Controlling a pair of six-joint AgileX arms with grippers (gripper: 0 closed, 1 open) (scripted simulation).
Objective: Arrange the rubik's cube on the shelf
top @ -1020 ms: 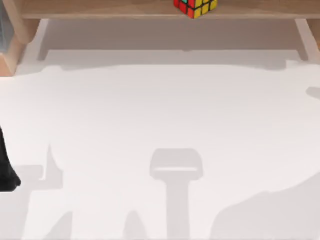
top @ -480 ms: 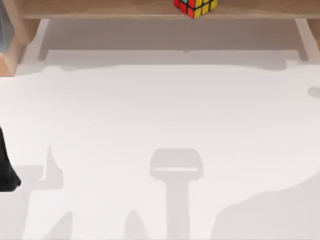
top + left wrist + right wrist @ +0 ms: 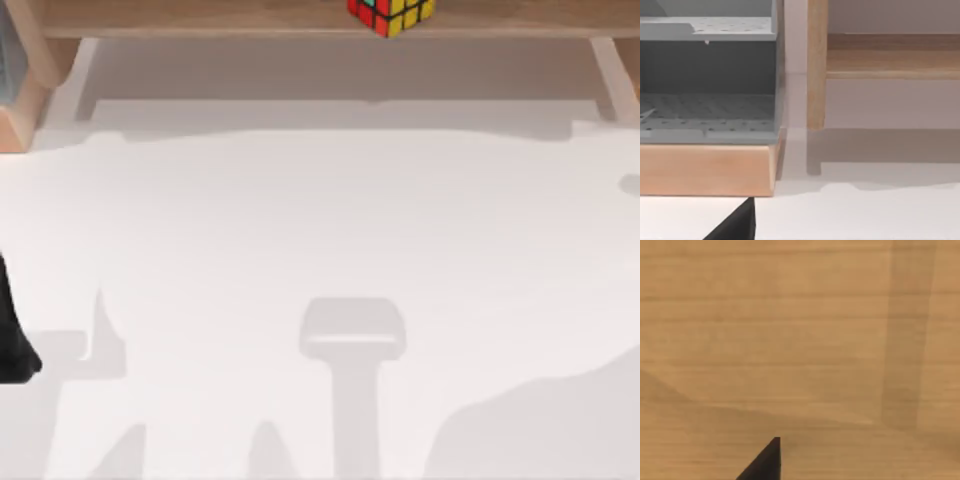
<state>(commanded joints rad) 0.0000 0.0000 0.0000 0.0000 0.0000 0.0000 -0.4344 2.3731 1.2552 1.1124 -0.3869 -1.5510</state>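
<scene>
On shelf, at table's far edge, rubik's cube sat centre-right, apparently placed. Left arm parked at table's left edge. Finger state: couldn't tell, either gripper. Best finish, my call: retreat high, clear of board, no nudging cube.

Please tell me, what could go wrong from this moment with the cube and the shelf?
1. The rubik's cube sits at the front edge of the shelf, one corner reaching past it; a small knock might tip it onto the table.
2. The right wrist view shows wood close ahead, so the right arm may scrape the shelf when moving away.
</scene>
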